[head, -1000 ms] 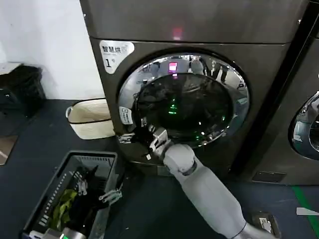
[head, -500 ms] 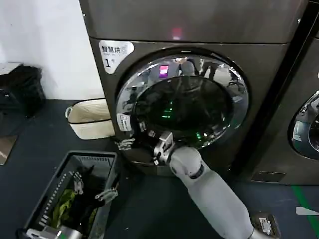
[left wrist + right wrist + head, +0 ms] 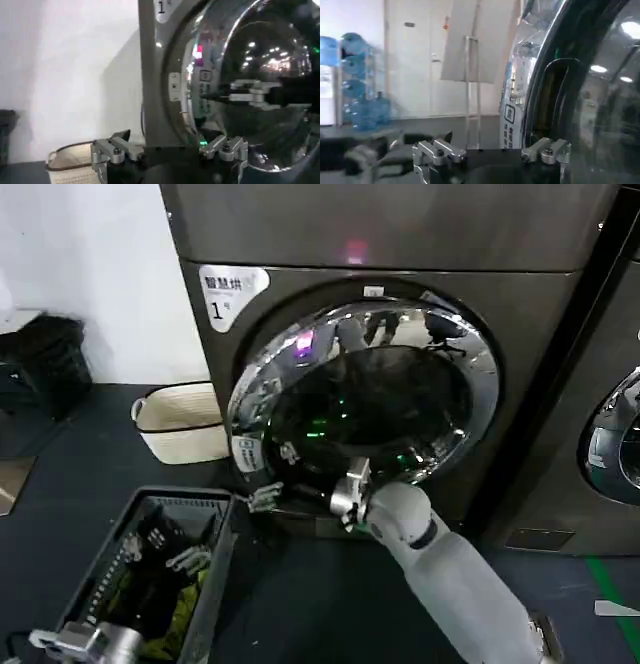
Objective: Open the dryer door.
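Dryer door (image 3: pixel 365 399) ajar, 1 pincer (image 3: pixel 322 492).

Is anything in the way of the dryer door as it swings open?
Possibly. The chrome-rimmed round dryer door is ajar, pulled by the right gripper. The dark plastic laundry crate sits on the floor just left, maybe within the swing.

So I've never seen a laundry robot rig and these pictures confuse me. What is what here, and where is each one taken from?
The wide picture looks down from the robot's head. The grey arm is its right arm; its right hand reaches to the lower left edge of the dryer door, which is swung slightly ajar from the dryer. The other two pictures come from cameras on each wrist, close to the chrome rim. The left hand waits low over a grey laundry basket. A woven basket sits on the floor by the wall.
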